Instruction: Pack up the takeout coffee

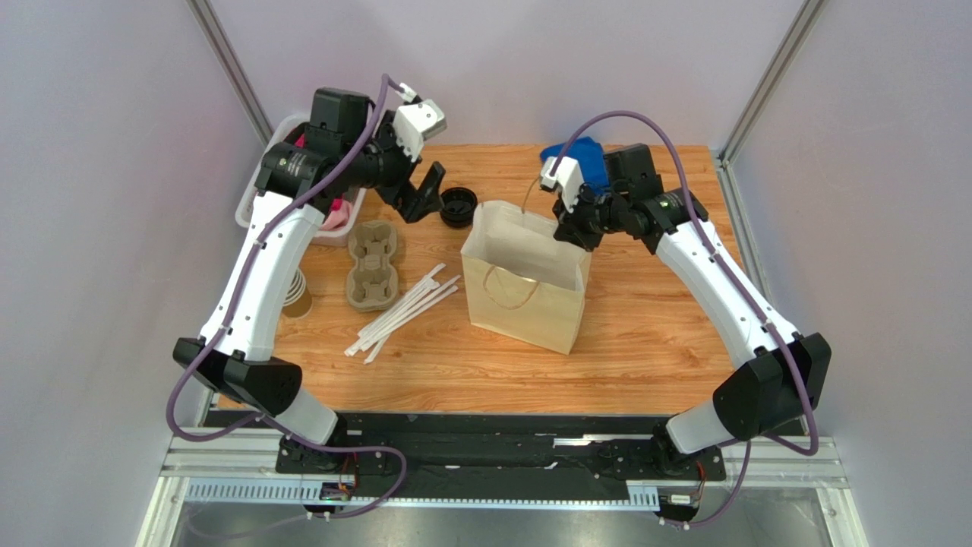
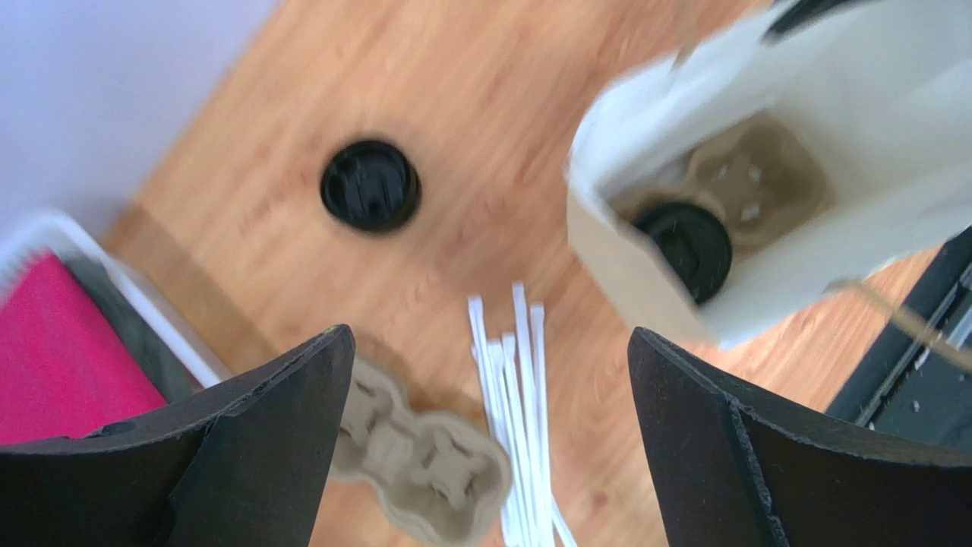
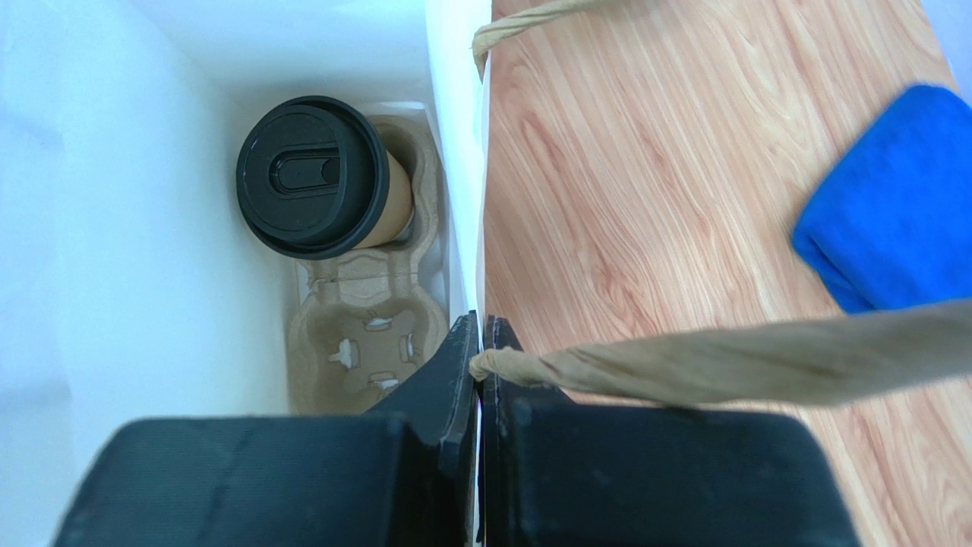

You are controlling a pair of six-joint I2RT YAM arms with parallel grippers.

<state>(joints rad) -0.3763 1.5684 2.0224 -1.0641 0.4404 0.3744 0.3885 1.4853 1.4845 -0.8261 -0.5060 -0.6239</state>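
Wooden table in a pale-walled booth

A light wood-grain table (image 1: 639,353) stood inside an enclosure of plain, pale lavender-grey wall panels (image 1: 513,68), with slanting aluminium posts (image 1: 228,66) rising at its two far corners. Along the table's near edge ran a black mounting plate (image 1: 513,439) above a silver slotted rail (image 1: 228,487). The light was soft and even, throwing only faint shadows on the wood.

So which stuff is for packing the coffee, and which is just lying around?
For the job: takeout coffee, paper bag, cup carrier inside it, right claw holding the bag's rim.
Lying about: straws, spare carrier, loose lid, blue cloth.
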